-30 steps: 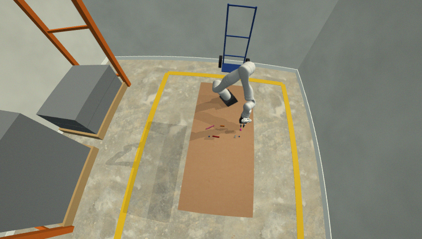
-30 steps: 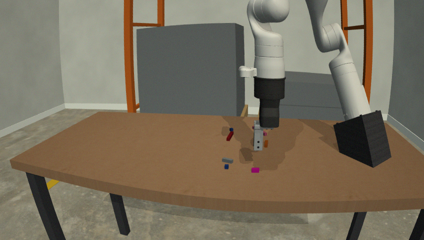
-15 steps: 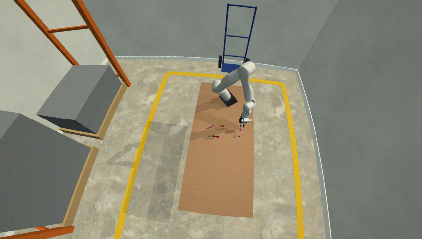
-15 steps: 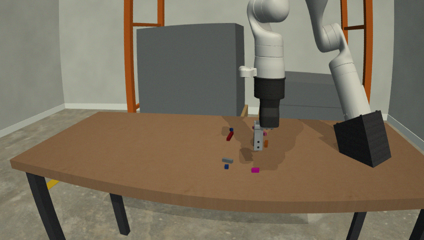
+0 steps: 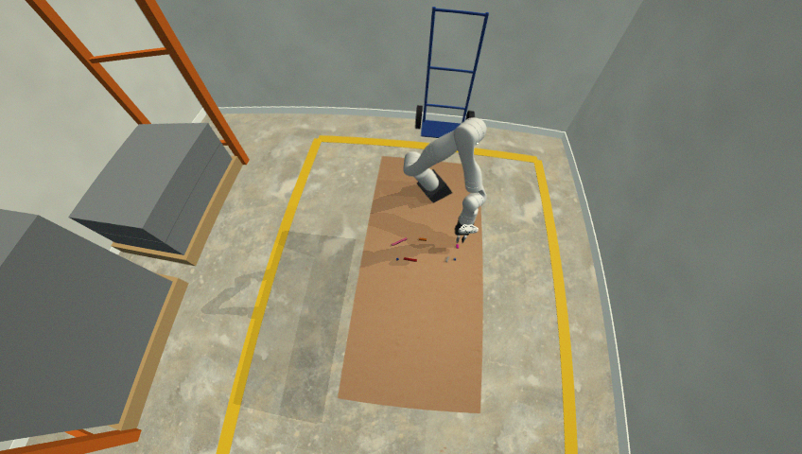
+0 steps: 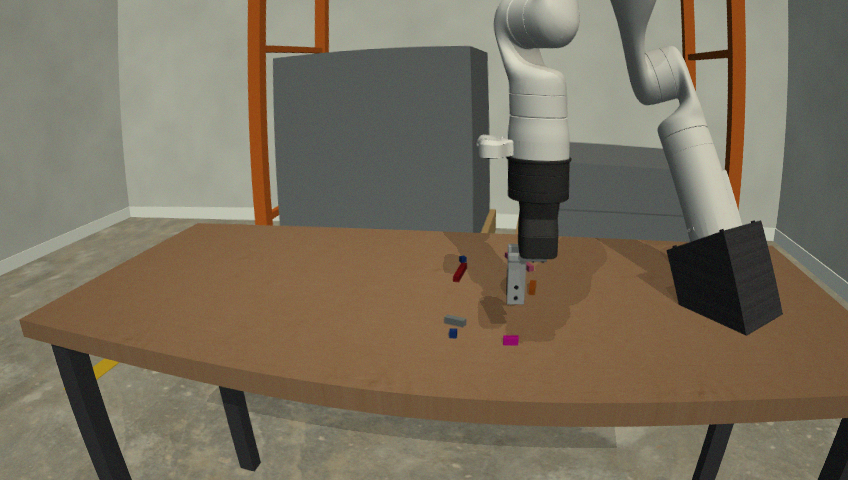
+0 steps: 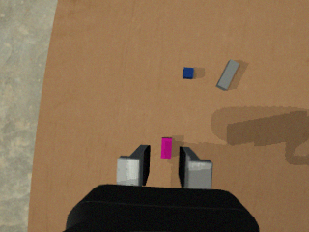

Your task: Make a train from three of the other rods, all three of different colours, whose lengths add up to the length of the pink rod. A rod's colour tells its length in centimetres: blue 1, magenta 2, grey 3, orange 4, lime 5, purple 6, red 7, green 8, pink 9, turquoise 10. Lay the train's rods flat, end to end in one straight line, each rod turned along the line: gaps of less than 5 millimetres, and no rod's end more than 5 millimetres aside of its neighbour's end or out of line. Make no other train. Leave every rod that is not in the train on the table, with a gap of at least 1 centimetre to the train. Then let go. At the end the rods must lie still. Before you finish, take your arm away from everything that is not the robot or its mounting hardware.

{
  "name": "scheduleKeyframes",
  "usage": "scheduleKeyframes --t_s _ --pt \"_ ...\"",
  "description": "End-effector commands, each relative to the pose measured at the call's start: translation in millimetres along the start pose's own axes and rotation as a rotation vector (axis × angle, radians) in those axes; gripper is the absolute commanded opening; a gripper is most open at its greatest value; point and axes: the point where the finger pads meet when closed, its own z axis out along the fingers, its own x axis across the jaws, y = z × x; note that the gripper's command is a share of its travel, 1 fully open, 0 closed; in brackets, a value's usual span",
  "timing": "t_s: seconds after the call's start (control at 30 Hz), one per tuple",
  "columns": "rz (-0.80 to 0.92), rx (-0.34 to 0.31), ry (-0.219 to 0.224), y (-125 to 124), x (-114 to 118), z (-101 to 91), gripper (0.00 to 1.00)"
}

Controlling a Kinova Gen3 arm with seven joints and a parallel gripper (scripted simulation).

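My gripper (image 5: 461,239) (image 6: 515,297) (image 7: 164,159) hung part-spread, empty, approx. above magenta (image 5: 457,246) (image 6: 510,340) (image 7: 166,148), which lay near, right of grey (image 5: 446,259) (image 6: 455,321) (image 7: 228,74) in ext. view; orange (image 5: 422,239) (image 6: 532,287) lay farther. Prob. step: magenta pick; next move: align, lower, pinch.

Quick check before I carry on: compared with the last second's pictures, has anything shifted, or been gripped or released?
Nothing has visibly changed. The tool stays above the table, open and empty, and the magenta rod and the other rods lie as they did.
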Motion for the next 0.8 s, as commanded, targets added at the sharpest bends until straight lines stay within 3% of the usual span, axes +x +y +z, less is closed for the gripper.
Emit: scheduleKeyframes --t_s 0.0,0.77 --pt "0.000 -0.001 0.003 0.0 0.9 2.1 0.54" --pt "0.000 -0.001 0.003 -1.5 1.4 30.4 0.54"
